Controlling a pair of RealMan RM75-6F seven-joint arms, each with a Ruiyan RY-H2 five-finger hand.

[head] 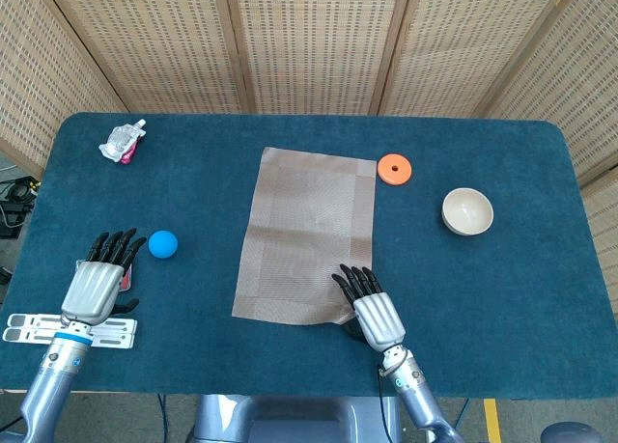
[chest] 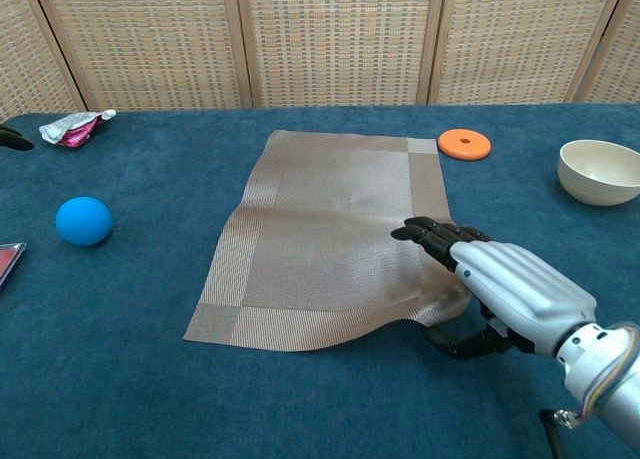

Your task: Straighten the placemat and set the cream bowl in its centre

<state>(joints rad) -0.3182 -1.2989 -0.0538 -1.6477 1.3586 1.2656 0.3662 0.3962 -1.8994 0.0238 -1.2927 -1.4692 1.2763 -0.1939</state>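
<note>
1. Woven cane screens stand behind one blue-covered table (head: 502, 298).
2. On it lie one placemat (head: 307, 233), one cream bowl (head: 467, 211), one orange disc (head: 394, 168), one blue ball (head: 162, 243) and one crumpled wrapper (head: 124, 140).
3. Two hands show: the right hand (head: 373, 313) at the placemat's near right corner, the left hand (head: 93, 287) near the table's left front edge.
4. The right hand's dark fingers (chest: 432, 237) lie on top of the placemat's near right corner, with the thumb under the lifted edge, so it pinches the mat there.
5. The mat's near edge curls up beside that hand; the mat sits slightly askew in the table's middle.
6. The cream bowl stands well apart, far right of the mat and beyond the right hand.
7. The left hand holds nothing, fingers spread, just beside the blue ball.
</note>
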